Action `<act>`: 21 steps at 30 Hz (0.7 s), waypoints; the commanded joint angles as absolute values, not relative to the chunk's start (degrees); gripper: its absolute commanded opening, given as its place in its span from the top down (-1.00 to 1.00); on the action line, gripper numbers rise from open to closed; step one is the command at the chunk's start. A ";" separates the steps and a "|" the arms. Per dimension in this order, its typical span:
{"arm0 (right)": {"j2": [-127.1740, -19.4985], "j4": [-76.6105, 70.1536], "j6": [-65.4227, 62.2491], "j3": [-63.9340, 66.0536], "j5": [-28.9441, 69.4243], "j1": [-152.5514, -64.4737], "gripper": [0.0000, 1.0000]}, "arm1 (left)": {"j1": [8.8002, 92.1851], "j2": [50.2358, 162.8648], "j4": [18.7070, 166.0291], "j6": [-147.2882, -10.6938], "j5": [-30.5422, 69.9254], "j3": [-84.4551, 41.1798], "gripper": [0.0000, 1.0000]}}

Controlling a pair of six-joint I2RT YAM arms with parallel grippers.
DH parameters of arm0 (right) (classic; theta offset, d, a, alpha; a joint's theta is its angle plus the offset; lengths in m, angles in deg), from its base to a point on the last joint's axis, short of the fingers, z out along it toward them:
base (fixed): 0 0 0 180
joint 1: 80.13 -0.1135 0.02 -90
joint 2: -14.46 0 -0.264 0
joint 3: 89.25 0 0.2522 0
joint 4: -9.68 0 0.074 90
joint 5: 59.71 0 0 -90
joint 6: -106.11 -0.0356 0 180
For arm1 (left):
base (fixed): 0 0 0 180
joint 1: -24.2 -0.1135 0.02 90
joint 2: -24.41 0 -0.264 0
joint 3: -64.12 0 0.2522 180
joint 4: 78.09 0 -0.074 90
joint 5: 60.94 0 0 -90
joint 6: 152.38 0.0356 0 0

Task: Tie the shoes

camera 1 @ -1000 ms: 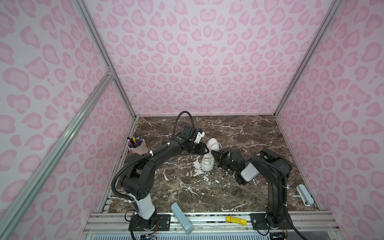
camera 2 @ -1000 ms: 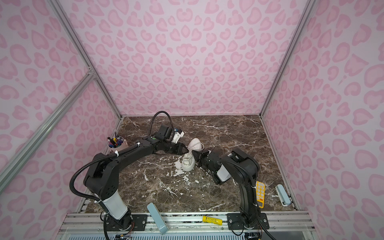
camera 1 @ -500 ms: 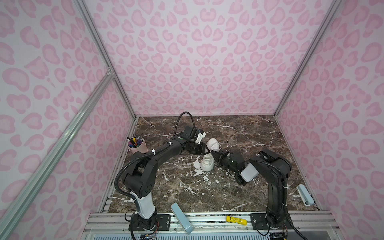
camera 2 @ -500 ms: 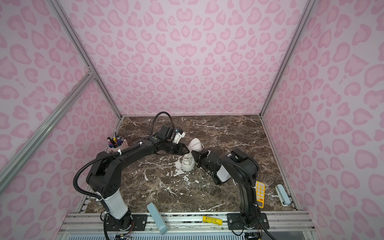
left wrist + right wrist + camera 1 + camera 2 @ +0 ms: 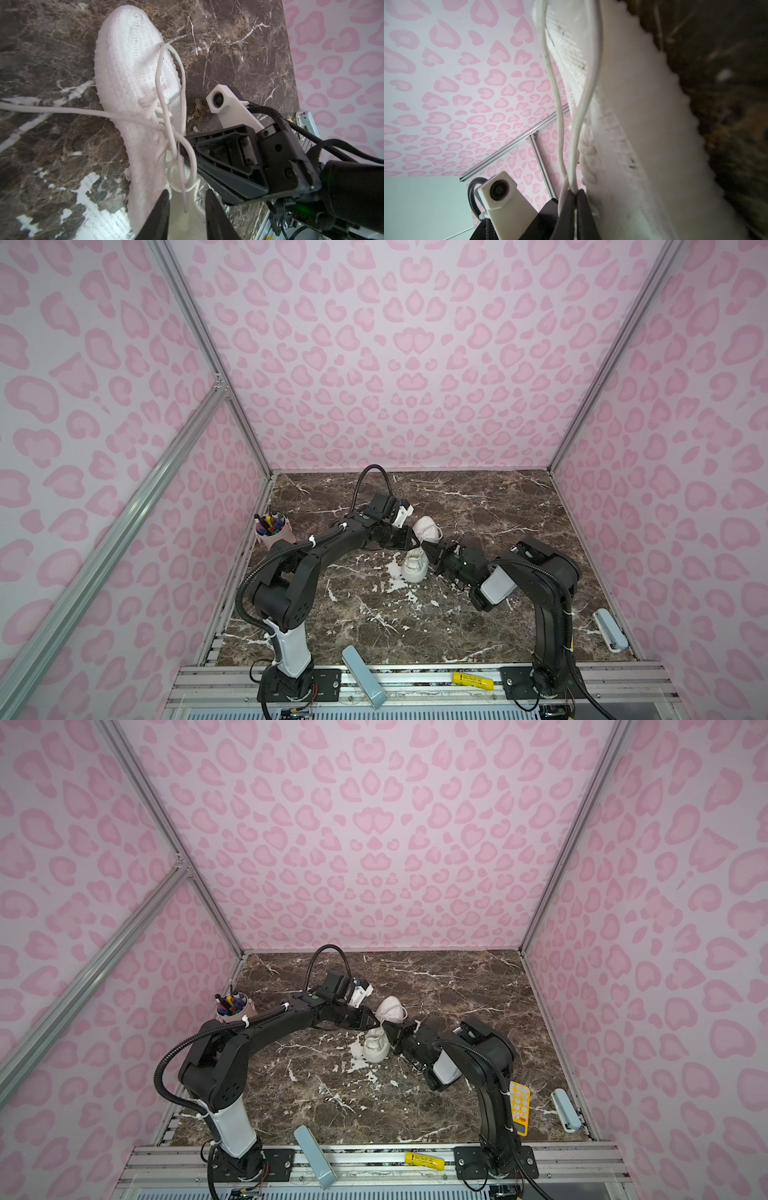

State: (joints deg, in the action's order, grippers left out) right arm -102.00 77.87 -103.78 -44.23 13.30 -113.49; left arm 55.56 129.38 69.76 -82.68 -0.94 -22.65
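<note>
A: White knit, chunky sole: sneaker sitting upright on its sole, middle of the marble table, flanked by both arms. Why crowded so close over the tongue?

B: For the knot: right gripper clamped tight on a doubled lace loop, both strands pinched together just above the eyelets. Looks meant to hold that bow ear standing, laid out toward the toe.

A: And the left gripper?

B: Parted, nothing pinched. Straddling the loose lace end dangling off a small ring of lace beside the right gripper's tip. Probably lined up that way to nip the end and draw it through.

A: And the second strand?

B: Trailing sideways across the marble, slack, clear of both tools.

A: Knotted?

B: Cannot tell for sure; a crossing visible at the tongue, no finished bow.

A: Worth watching?

B: Closing on knit instead of lace, or tugging the pinched loop out of the right grip. Best kept gentle; thin lace, likely slippery.
</note>
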 commanded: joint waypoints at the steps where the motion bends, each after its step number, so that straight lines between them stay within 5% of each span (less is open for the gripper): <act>1: -102.61 80.11 -105.88 -44.29 13.27 -113.54 0.88 | 55.58 129.87 71.15 -82.89 -1.80 -23.38 0.40; 14: -103.13 80.82 -106.14 -43.99 13.24 -113.62 0.88 | 55.93 130.32 71.27 -83.11 -2.44 -22.83 0.51; 21: -103.36 81.13 -106.23 -43.92 13.29 -113.68 0.89 | 56.06 130.14 71.62 -83.33 -1.92 -22.41 0.81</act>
